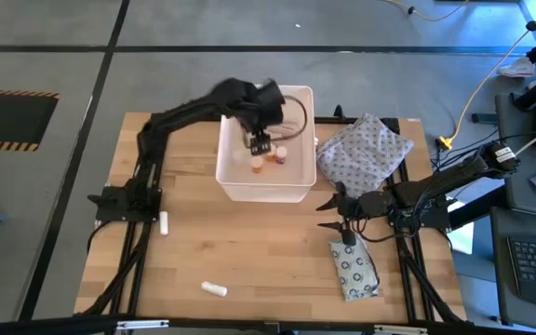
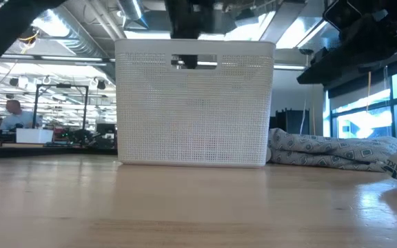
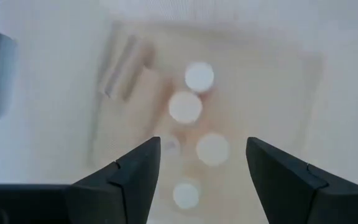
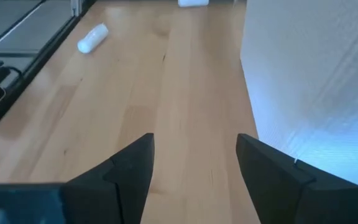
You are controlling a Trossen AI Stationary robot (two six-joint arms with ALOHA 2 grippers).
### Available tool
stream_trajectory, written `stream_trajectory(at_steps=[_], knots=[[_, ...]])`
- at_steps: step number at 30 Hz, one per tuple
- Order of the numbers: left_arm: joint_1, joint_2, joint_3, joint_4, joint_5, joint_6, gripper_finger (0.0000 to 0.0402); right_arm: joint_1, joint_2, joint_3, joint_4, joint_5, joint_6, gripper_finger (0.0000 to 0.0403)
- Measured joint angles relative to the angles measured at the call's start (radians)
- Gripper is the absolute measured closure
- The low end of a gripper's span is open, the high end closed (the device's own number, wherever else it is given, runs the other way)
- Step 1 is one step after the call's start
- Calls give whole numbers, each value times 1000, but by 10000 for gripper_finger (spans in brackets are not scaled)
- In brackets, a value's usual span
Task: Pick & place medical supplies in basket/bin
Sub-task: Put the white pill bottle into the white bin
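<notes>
The white bin [image 1: 291, 191] stands mid-table; its near wall with the handle slot [image 2: 195, 103] fills the low view. My left gripper [image 1: 260, 141] hangs open over the bin, pointing down, and holds nothing. In its wrist view the left gripper [image 3: 204, 146] looks down at several white-capped bottles [image 3: 185, 107] and a tan roll [image 3: 123, 68] on the bin floor. My right gripper [image 1: 327, 203] waits open and empty above the table, right of the bin. A flat grey ring-printed packet [image 1: 354, 270] and two white vials [image 1: 164, 221] [image 1: 215, 289] lie on the table.
A grey dotted cloth bundle [image 1: 361, 154] lies against the bin's right side. In the right wrist view the bin wall [image 4: 316, 81] stands close beside the open right gripper [image 4: 194, 140], with a vial [image 4: 93, 37] farther off on bare wood. A person shows in the room behind [image 2: 9, 114].
</notes>
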Motion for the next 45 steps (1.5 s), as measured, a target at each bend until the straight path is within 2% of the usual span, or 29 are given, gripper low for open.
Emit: stream_trajectory(at_steps=[4,8,11,16,23,26,29,34,39,45], knots=[[0,-99,7,57,1,-38,170,-10,-30,25,-46,0,7,173],[-6,-198,7,84,8,-61,173,-20,-70,78,-160,2,87,173],[-20,-271,-49,134,8,-66,173,-22,-82,95,-242,41,129,173],[-41,-443,-300,317,10,-66,174,-22,-81,95,-352,175,184,173],[-38,-744,-806,671,9,-108,174,-65,-81,151,-416,308,185,173],[-38,-871,-1008,814,9,-129,174,-124,-81,216,-500,369,185,173],[-38,-991,-1196,958,9,-149,174,-198,-81,282,-589,376,93,173],[-38,-1141,-1449,1168,9,-223,174,-356,-81,381,-728,376,41,173],[-38,-1217,-1588,1259,7,-270,174,-533,-81,413,-721,363,-71,173],[-38,-1232,-1639,1275,6,-294,174,-767,-37,409,-597,175,-191,173]])
